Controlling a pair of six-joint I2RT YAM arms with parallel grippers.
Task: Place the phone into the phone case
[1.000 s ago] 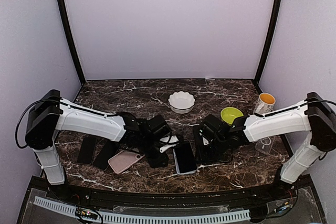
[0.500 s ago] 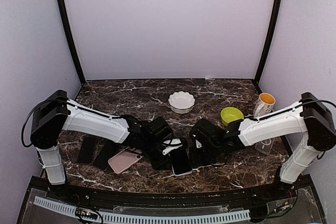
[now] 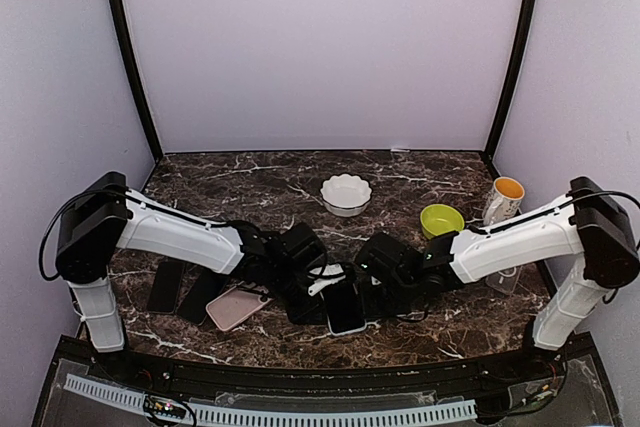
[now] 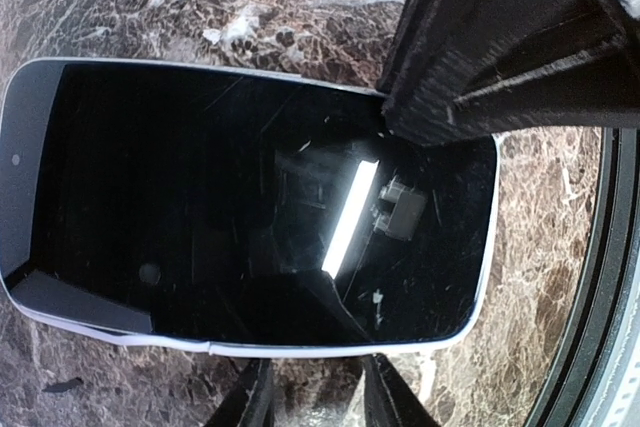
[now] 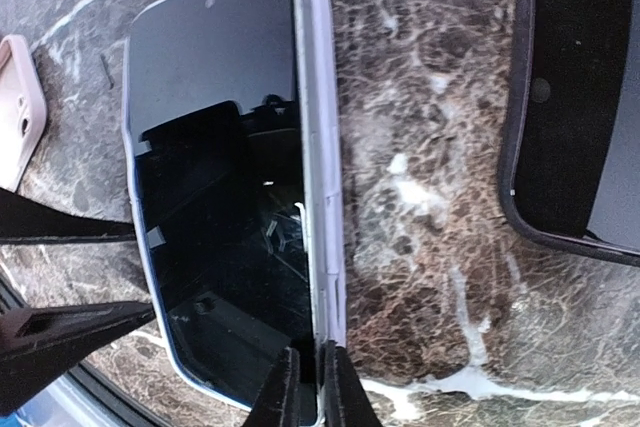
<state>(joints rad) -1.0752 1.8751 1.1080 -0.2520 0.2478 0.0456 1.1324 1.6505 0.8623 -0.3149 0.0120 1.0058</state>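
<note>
Right jaws have just closed, pinching the edge of the black-screened, white-rimmed phone [image 5: 220, 197] flat on the marble tabletop [image 5: 420, 197]. Left jaws stand part-spread beside it. I judge it not yet fully pressed into its case.

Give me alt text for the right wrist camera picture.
The right hand pinches one long edge of a white-edged phone lying screen up on the dark marble table. A pink case peeks in at the left, a black case at the upper right.
</note>
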